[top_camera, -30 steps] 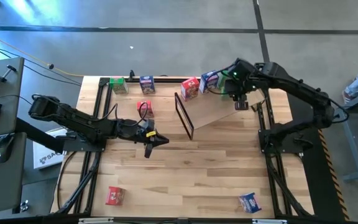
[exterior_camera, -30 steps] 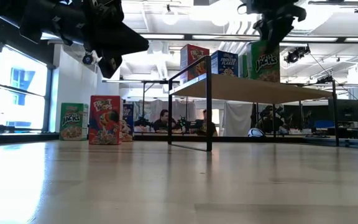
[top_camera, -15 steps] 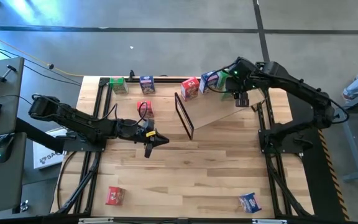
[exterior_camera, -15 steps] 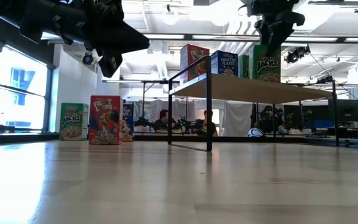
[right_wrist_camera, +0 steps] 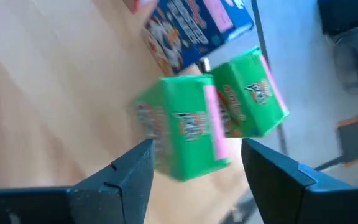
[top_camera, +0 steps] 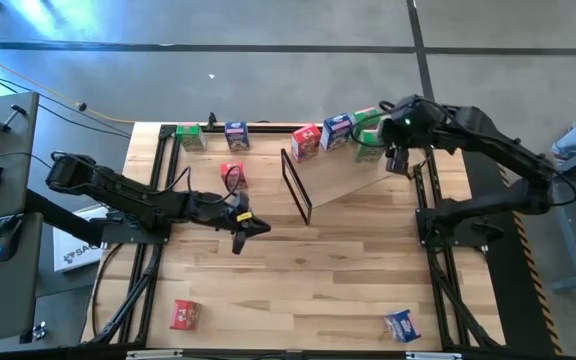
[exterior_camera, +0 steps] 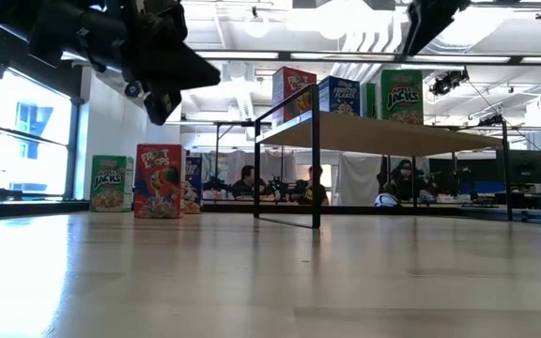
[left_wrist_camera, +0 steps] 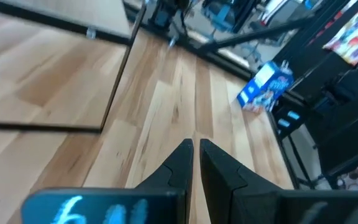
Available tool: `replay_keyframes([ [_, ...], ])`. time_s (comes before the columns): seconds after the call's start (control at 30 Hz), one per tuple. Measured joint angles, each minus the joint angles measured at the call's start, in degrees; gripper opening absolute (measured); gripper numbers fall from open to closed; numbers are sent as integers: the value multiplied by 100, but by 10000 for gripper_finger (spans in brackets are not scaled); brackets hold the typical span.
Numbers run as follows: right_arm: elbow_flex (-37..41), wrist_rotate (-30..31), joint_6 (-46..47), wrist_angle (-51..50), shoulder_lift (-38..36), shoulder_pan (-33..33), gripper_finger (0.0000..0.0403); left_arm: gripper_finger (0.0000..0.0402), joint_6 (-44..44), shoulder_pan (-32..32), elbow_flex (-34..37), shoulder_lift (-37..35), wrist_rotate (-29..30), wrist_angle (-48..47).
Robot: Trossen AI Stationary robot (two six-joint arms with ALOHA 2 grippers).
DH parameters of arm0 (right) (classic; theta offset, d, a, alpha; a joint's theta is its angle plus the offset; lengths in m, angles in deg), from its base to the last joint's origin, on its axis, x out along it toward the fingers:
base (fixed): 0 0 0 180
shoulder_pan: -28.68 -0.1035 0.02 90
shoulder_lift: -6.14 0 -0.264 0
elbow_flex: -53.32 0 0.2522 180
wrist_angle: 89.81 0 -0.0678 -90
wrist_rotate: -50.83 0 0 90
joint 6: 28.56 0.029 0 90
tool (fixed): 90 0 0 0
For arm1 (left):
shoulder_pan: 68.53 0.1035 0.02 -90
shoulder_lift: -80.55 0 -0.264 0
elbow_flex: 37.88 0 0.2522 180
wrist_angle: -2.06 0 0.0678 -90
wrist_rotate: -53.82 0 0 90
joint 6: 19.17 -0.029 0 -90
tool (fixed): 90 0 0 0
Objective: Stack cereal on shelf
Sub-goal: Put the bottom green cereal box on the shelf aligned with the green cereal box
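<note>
The right gripper [right_wrist_camera: 194,165] is hanging wide open and empty just off the green cereal box [right_wrist_camera: 182,127] standing on the shelf [top_camera: 343,172]; the right wrist view and the low view show that gap. The left gripper [top_camera: 255,226] is hovering shut over the desk [top_camera: 308,280].

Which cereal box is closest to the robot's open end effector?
The green box on the shelf, at the end of the row beside the blue one. The right end effector hangs open just beside it; every other box sits farther away.
</note>
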Motion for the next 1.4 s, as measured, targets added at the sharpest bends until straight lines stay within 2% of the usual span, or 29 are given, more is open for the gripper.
replay_keyframes([
  [0.1,0,-4,1083,-182,-108,-269,189,21,80,85,0,0,1,-106],
  [0.23,0,113,2154,-355,-109,-655,135,21,-21,222,0,0,1,-78],
  [0.37,42,617,2927,-451,-34,-964,76,21,-59,330,0,0,1,-78],
  [0.47,462,831,3351,-401,-95,-1107,40,21,-135,360,0,0,1,-76],
  [0.6,1483,830,3834,189,-325,-1204,11,21,-173,360,0,0,-1,-76],
  [0.73,2327,836,4171,1128,-583,-1241,1,21,-208,360,0,0,-1,-76],
  [0.93,3015,946,4279,1806,-653,-1129,0,21,-208,360,0,0,-1,-77],
  [1.4,3375,1296,3984,2368,-635,-687,0,21,-160,358,0,0,-1,-103],
])
